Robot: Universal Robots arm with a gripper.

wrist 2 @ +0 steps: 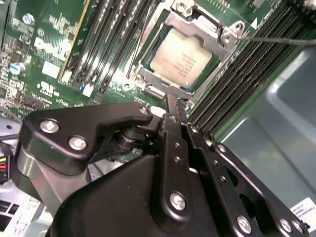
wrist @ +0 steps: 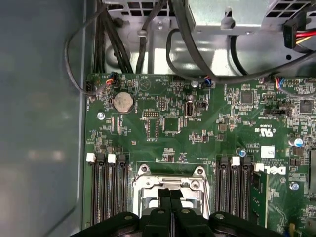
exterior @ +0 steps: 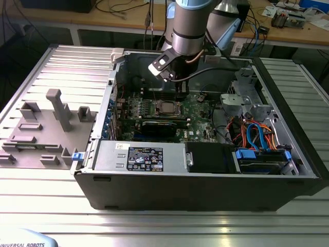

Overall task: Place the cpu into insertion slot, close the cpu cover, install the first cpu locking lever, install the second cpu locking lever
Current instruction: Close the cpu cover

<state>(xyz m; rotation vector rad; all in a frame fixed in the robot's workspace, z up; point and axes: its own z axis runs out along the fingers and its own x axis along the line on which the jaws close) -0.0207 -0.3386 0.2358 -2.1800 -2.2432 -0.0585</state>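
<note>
So the cpu (wrist 2: 180, 61) is already sitting in the insertion slot (wrist: 140, 183), and the cpu cover (wrist 2: 205, 29) lies flat over it with the dull grey chip top showing through the window. The gripper (wrist 2: 174, 106) hangs right at the edge of the socket. Its fingers are clenched together, with nothing I can see between them. A thin metal rod (wrist 2: 276, 39) sticks out from one socket corner across the memory slots (wrist 2: 247, 69).

There's print on the chip and white lettering on the green board (wrist: 197, 123), all too small to make out. The black label (exterior: 145, 158) and a white sticker (exterior: 121, 146) sit on the silver box along the near wall of the case (exterior: 195, 190).

Long black slots flank the socket on both sides. A coin battery (wrist: 123, 101) and black cables (wrist: 192, 49) lie farther off, and a black card (exterior: 162, 126) sits just near of the socket. Blue and orange cables (exterior: 252, 136) crowd the exterior view's right. Grey fixtures (exterior: 59, 110) stand on the ribbed desk (exterior: 154, 221) at its left.
</note>
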